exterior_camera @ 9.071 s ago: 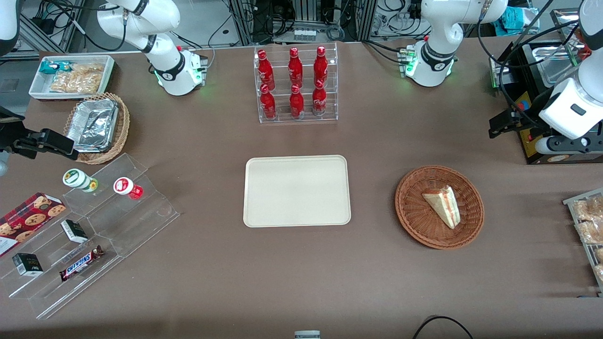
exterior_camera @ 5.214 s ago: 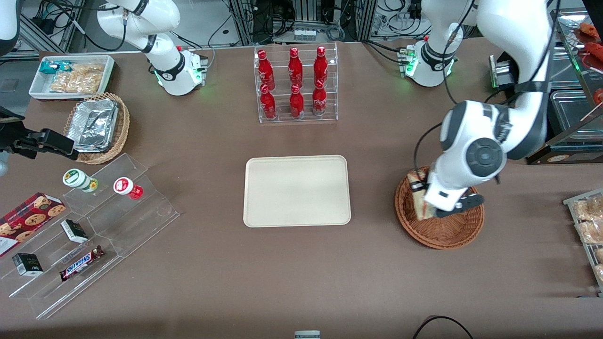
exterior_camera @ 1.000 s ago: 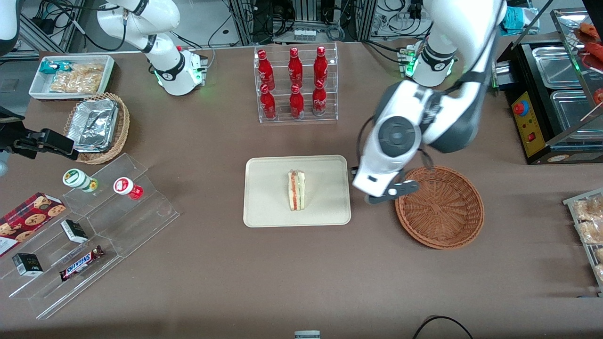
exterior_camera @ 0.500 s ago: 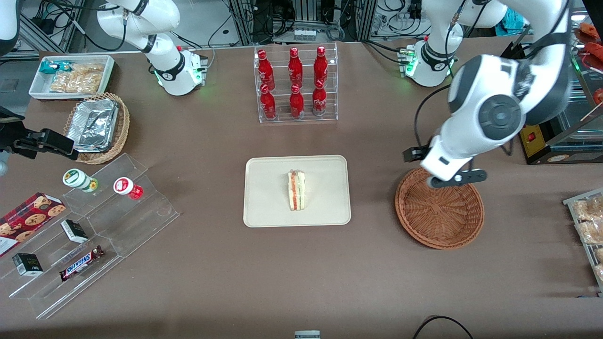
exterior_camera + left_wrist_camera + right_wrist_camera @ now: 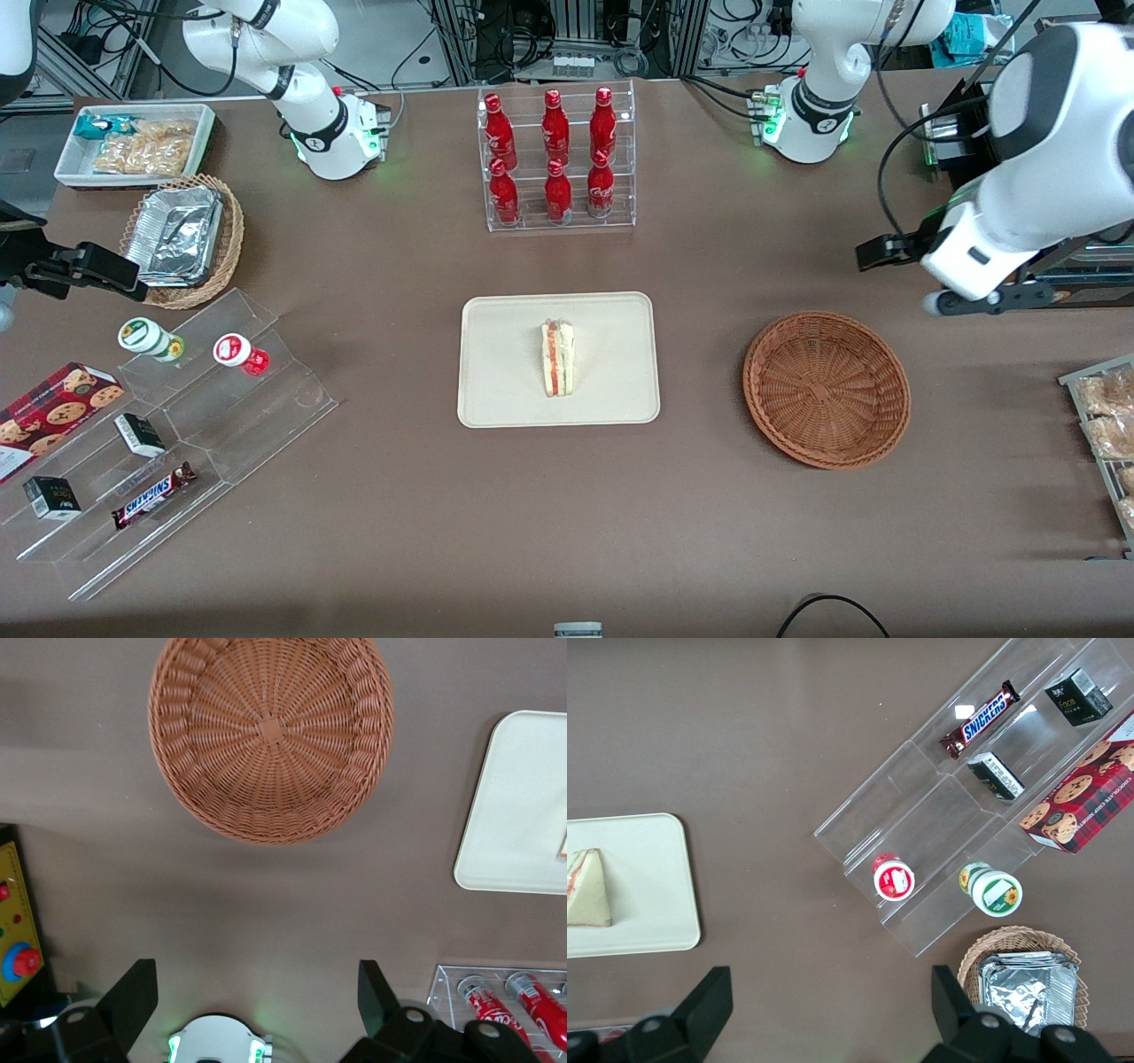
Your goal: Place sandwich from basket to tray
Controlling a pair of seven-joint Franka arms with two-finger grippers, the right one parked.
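Note:
The sandwich [image 5: 558, 357] stands on its edge in the middle of the cream tray [image 5: 496, 390], its red and green filling facing up; the right wrist view also shows the sandwich [image 5: 586, 890] on the tray [image 5: 656, 904]. The reddish-brown wicker basket [image 5: 827, 388] holds nothing and lies beside the tray toward the working arm's end. My gripper [image 5: 974, 301] hangs in the air farther from the front camera than the basket, near the table's end. In the left wrist view the gripper [image 5: 255, 992] is open with nothing between its fingers, and the basket [image 5: 270, 731] and tray [image 5: 523, 806] lie below.
A clear rack of red bottles [image 5: 556, 159] stands farther back than the tray. A black machine [image 5: 1019, 133] sits at the working arm's end, with packaged pastries [image 5: 1107, 425] nearer the camera. Stepped acrylic shelves of snacks [image 5: 159, 443] and a foil-tray basket [image 5: 182, 239] lie toward the parked arm's end.
The sandwich went from the basket to the tray and was let go. Over the last second my gripper has come down a little and shifted slightly sideways.

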